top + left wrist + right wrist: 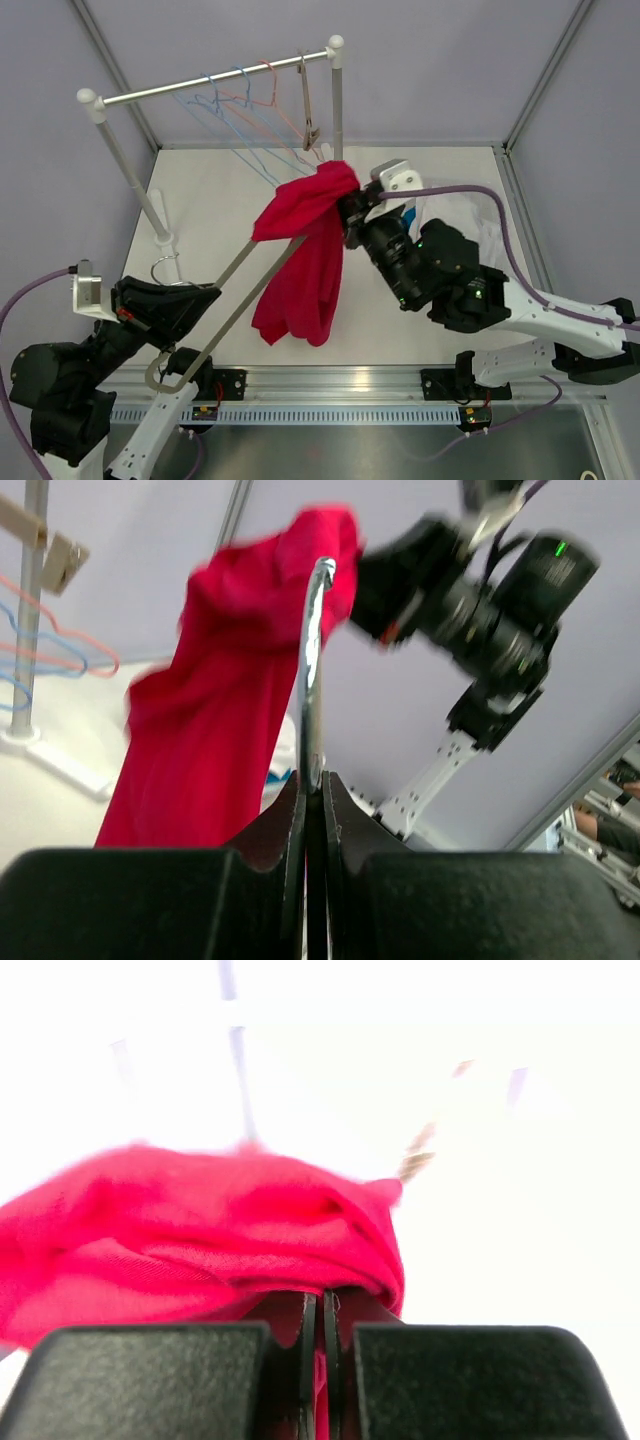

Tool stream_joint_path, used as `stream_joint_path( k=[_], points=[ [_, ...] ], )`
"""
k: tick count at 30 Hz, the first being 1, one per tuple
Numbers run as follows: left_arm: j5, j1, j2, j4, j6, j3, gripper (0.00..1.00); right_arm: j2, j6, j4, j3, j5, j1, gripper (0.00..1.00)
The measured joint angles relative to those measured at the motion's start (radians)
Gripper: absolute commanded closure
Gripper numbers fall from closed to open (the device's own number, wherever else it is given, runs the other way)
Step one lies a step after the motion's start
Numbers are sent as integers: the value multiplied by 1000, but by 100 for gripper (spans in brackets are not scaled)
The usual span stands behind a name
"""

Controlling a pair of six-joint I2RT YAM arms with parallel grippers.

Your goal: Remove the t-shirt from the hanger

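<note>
At the near left corner, the left arm folds high over the table (215, 205), its forearm lying almost flat and pointing toward the right. The left gripper (203, 296) is clenched on the metal hanger (309, 680). In the left wrist view, the two black fingers (285, 820) are pressed together on a bare steel rod that rises straight up between them.

From that grip the hanger's grey rods slant up and to the right, off the table, and their far end disappears inside the red t-shirt (300, 270). The shirt is bunched over that raised end of the hanger. Most of the cloth hangs down in a loose fold over the middle of the table, in front of the clothes rack (215, 85). The rack stands at the back left and carries thin blue and orange wire hangers (245, 120) and one wooden hanger (308, 100).

Just right of the shirt's highest bunch, the right gripper (350, 215) is pinched shut on the red fabric. In the right wrist view its fingers (295, 1310) meet with a sliver of red cloth caught between them. The right arm reaches in from the near right corner, with its white lower link lying along the table edge. Its dark wrist angles up and to the left toward the shirt. Some white cloth (455, 210) lies on the table behind this arm.
</note>
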Motion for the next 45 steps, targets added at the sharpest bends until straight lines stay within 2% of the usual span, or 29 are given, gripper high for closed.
stream_joint_path(
  k=[5,11,19,22,24,28,33,38,41,45],
  points=[
    [58,-10,-44,-92,91,-71,100,-9,-148,52,124,61,-97,100],
    [80,-29,-71,-132,171,-116,100,118,-351,142,443,68,-256,100],
    [40,-58,-71,-177,235,-166,100,373,-466,43,1044,31,-514,100],
    [15,-64,-70,-194,242,-191,100,379,-463,14,1073,21,-602,100],
    [2,-66,-69,-204,245,-196,100,344,-436,2,985,6,-666,100],
    [-26,-71,-69,-206,248,-196,100,224,-327,-27,662,-21,-786,100],
    [-67,-71,-66,-207,252,-196,100,27,-126,15,53,-67,-898,100],
    [-125,-72,-61,-218,266,-196,100,-114,201,75,-533,-58,-993,100],
    [-164,-72,-61,-249,279,-192,100,-114,409,24,-739,-37,-1037,100],
    [-217,-72,-60,-267,301,-191,100,-131,667,-66,-821,-10,-1059,100]
  ],
)
